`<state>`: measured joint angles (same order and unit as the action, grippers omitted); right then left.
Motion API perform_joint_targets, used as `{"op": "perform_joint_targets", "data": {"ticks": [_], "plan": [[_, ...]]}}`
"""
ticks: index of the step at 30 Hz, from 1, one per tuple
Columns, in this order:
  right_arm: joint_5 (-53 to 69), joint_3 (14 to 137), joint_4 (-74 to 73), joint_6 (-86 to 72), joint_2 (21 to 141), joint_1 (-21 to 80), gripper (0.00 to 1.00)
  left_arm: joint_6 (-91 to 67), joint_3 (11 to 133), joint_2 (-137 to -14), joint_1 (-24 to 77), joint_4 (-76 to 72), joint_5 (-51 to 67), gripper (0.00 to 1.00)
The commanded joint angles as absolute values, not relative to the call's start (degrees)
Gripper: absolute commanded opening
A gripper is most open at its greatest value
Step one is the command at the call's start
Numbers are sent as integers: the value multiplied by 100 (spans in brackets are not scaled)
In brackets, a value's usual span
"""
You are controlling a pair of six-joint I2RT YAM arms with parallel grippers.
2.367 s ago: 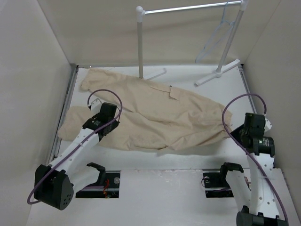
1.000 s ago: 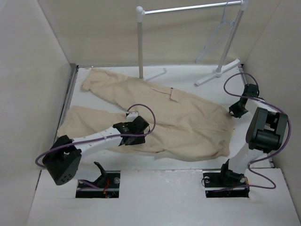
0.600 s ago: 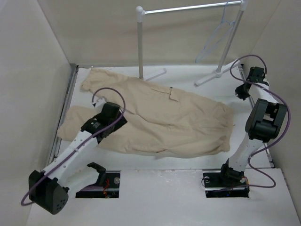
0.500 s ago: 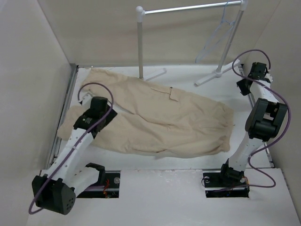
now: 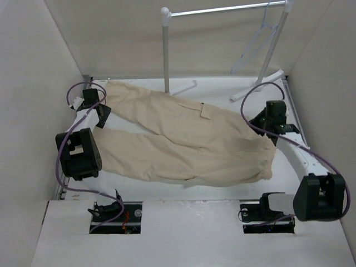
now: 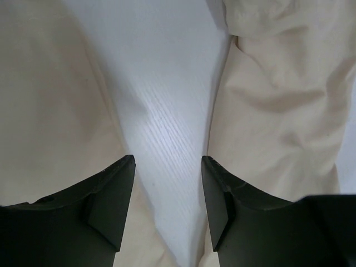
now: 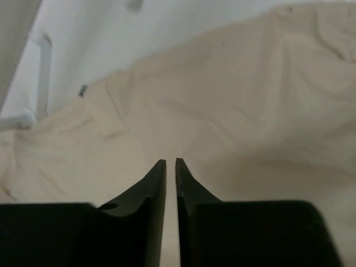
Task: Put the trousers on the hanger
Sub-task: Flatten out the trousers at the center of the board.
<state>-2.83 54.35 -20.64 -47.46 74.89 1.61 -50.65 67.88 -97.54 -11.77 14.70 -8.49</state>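
Jaws: left wide, right almost together

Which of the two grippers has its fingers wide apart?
The left gripper: bare table shows between its fingers. The right gripper has its fingers almost together, above the trousers.

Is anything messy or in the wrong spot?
Nothing is broken or spilled. The trousers lie rumpled and slanted across the table, while the hanger hangs bare on the rack.
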Motion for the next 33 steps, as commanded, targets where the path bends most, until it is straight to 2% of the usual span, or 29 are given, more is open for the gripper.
{"op": "perform_joint_targets", "data": {"ticks": [1, 3, 4, 5, 8, 14, 17, 20, 26, 27, 29, 30, 33], "plan": [[-781, 4598, -2215, -4571, 6866, -284, 30, -5071, 7338, -10045, -1165, 1222, -773, 48], [-792, 4421, -2189, -4430, 6741, -811, 50, -5071, 7453, -10230, -1060, 1143, -773, 48], [-695, 4508, -2171, -4351, 6811, -1039, 56, -5080, 7488, -10291, -1024, 1108, -773, 48], [-677, 4639, -2075, -4324, 6959, -1216, 60, -5097, 7506, -10344, -998, 1073, -773, 48], [-738, 5254, -1864, -4359, 7775, -1577, 63, -5168, 7576, -10476, -928, 1028, -782, 48], [-563, 6581, -1933, -4483, 9534, -1921, 62, -5186, 7620, -10626, -918, 976, -817, 48], [-580, 6925, -2337, -4500, 10097, -1929, 58, -5264, 7576, -10652, -962, 967, -817, 49], [-659, 6935, -2470, -4570, 10222, -1947, 51, -5300, 7550, -10617, -1015, 967, -817, 49], [-659, 6935, -2470, -4570, 10222, -1947, 50, -5326, 7611, -10635, -1112, 967, -896, 49], [-737, 7683, -3209, -4335, 10779, -1790, 50, -5344, 7629, -10643, -1121, 967, -905, 49], [-712, 7900, -3392, -4289, 10924, -1780, 38, -5405, 7655, -10670, -1156, 967, -932, 49], [-686, 7988, -3462, -4237, 10977, -1771, 35, -5449, 7681, -10687, -1191, 975, -949, 49], [-607, 8252, -3822, -4000, 11144, -1745, 36, -5554, 7795, -10749, -1296, 1046, -1037, 50]]}}
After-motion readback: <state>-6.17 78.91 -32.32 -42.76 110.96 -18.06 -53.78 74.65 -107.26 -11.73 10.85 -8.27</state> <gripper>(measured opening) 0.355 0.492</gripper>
